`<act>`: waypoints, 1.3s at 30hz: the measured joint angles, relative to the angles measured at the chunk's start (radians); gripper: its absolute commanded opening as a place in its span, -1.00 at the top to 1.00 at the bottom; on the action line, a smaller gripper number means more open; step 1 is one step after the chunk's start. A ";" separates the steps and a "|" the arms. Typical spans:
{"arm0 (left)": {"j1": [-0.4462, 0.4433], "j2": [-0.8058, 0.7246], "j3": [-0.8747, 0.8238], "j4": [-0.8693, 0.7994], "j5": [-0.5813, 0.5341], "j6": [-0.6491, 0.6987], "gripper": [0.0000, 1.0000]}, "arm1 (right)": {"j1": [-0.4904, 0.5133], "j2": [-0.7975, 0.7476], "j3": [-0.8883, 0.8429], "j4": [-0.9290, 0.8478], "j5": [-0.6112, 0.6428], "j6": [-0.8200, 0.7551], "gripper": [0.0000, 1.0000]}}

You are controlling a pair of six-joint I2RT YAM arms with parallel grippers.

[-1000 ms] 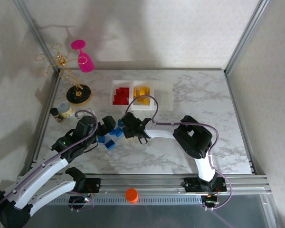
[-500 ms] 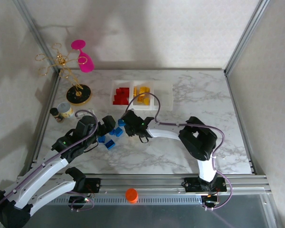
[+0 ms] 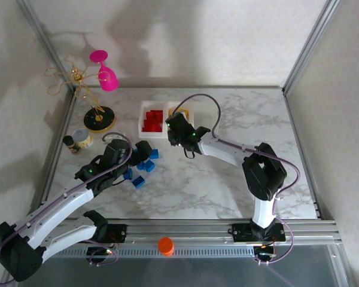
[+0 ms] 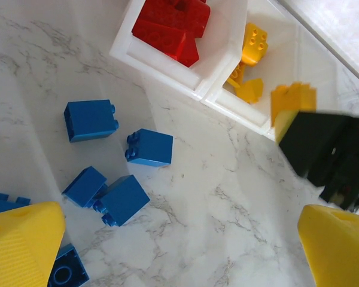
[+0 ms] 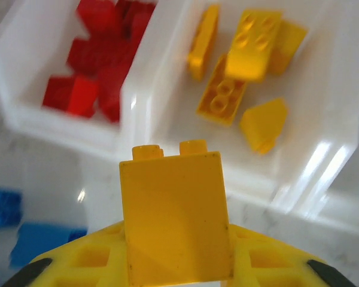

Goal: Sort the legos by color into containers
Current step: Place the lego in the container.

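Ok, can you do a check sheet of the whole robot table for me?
Surface: white marble table, no spills seen.
Job's things: bins in a row; red bricks in the left one, yellow bricks in the middle one, blue bricks loose on the table.
Clutter: gold stand, small jar, orange cap on the front rail.
Grippers: left gripper open by the blue bricks; right gripper shut on a yellow brick above the bins.
Cables: purple cable looped over each arm.
Surroundings: white walls, metal frame.
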 measured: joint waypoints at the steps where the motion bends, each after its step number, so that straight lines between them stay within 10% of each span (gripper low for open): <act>1: 0.000 0.013 0.003 0.008 0.000 0.000 -0.99 | -0.013 0.024 0.031 0.002 0.008 -0.005 0.37; 18: 0.001 0.148 0.065 0.091 0.000 0.029 -0.99 | -0.118 0.356 0.388 -0.026 0.022 -0.077 -0.03; 39: 0.006 -0.074 0.046 -0.016 -0.013 0.045 -0.99 | 0.085 -0.008 -0.015 0.018 -0.046 0.096 -0.28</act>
